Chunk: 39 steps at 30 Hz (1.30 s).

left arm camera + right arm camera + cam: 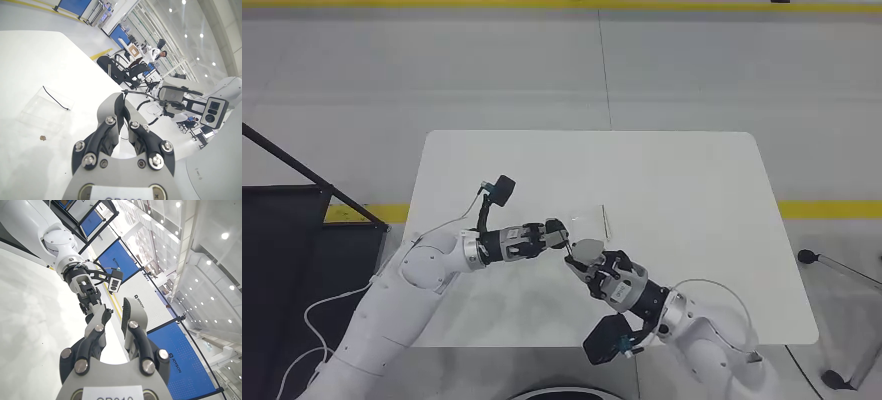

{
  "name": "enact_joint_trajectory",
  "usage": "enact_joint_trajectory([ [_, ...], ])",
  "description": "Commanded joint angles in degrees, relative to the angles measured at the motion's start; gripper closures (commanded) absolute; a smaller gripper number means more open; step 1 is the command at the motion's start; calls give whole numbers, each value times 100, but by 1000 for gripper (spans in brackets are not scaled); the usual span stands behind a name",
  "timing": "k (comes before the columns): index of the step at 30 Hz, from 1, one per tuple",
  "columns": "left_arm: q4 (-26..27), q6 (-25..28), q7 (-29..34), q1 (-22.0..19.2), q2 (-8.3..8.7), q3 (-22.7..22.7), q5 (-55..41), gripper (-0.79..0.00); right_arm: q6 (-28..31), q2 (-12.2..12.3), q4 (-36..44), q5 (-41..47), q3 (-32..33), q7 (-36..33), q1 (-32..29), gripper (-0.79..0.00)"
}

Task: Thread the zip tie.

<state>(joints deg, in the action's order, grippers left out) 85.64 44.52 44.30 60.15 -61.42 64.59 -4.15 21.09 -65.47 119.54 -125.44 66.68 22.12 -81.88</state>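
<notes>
Left gripper (122, 100) is pinched shut on a black zip tie (136, 93). The tie's square head sits just past the fingertips, and the strap sticks out sideways through the air toward the other arm. In the top view this gripper (557, 233) is a little left of the frame's centre, raised off the table (692, 180), with its arm coming in from the lower left. Right gripper (115, 306) faces it at close range, jaws partly open with nothing between the pads. A small black end of the zip tie (108, 311) shows right beside one finger's tip; I can't tell whether it touches. From above, the right gripper (575, 262) is just below and right of the left one, tips nearly meeting, with its arm entering from the lower right. Just beyond the two grippers, near the middle of the table, stands a clear tray (587, 215). In the left wrist view a spare tie (54, 98) lies draped across the clear tray (28, 108), one end over its rim. A small brown scrap (43, 138) lies on the tabletop (37, 56) near the tray.
</notes>
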Motion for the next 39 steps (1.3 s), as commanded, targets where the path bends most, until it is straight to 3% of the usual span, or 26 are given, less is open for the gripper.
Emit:
enact_joint_trajectory([
  [1, -3, -6, 7, -7, 2, -7, -5, 0, 55, 4, 8, -50, -35, -23, 20, -206],
  [9, -11, 15, 14, -22, 8, -35, 3, 0, 170, 3, -18, -188, -195, -214, 134, -160],
  [22, -9, 49, -25, -9, 21, -54, 10, 0, 239, 2, -49, -276, -332, -522, 245, -148],
  [28, 14, 71, -39, 11, 30, -58, 20, 0, 190, -6, -51, -302, -379, -721, 271, -105],
  [31, 31, 78, -43, 21, 34, -58, 41, 0, 153, -8, -49, -297, -392, -754, 278, 0],
  [39, 62, 187, -130, 32, 44, -44, 188, 0, -39, -8, -31, -228, -358, -747, 232, 0],
])
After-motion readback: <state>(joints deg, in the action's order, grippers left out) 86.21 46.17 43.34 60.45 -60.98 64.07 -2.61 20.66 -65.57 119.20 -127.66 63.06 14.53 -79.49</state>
